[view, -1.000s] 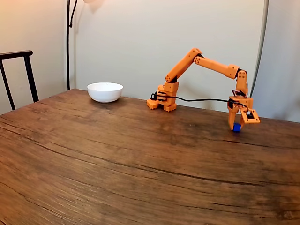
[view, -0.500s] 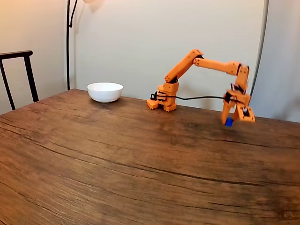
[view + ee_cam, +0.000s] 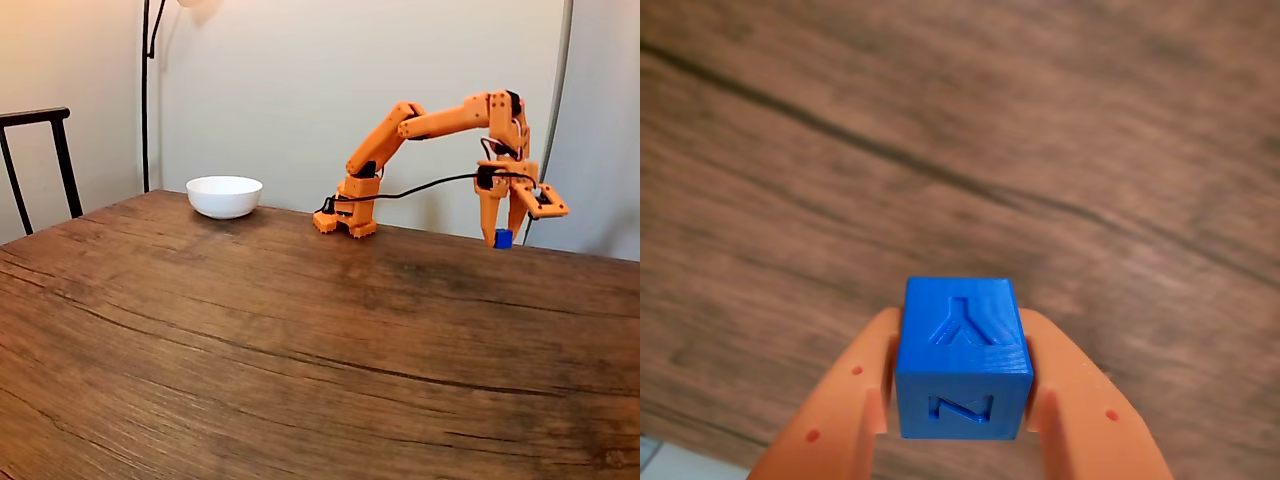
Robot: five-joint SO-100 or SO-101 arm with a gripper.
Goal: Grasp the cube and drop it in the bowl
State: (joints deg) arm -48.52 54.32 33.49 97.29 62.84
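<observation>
Clamped between the two orange plastic fingers (image 3: 845, 410) of the gripper (image 3: 502, 236): a small solid bright-blue cube (image 3: 961, 357), pinched on its left and right faces in the wrist view, lifted clear of the wood below. Engraved "Y" on the cube's upper face, engraved "N" on the face turned toward the camera; no other writing readable. Seen in the fixed view as a blue speck (image 3: 503, 239) at the fingertips, hanging above the far right part of the tabletop, not touching it.

Above the gripper, an orange jointed arm (image 3: 440, 118) folded in an arch, wrist pointing down at a slight tilt. Thin black cable (image 3: 420, 187) draped from the wrist back toward the orange base (image 3: 346, 215), seated near the table's back edge.

Under everything, a dark brown wooden table (image 3: 250, 350) with heavy grain and long dark cracks running across; the same grain blurred in the wrist view behind the cube.

Well apart to the left in the fixed view, near the back edge: a plain round glossy white bowl (image 3: 224, 196), upright, wide and shallow. Open tabletop between bowl and base, nothing lying in the way.

Farther out: black metal chair frame (image 3: 40, 160) at the left edge, thin black lamp pole (image 3: 146, 90) against the pale wall (image 3: 290, 80), grey vertical pipe (image 3: 557, 90) at right.
</observation>
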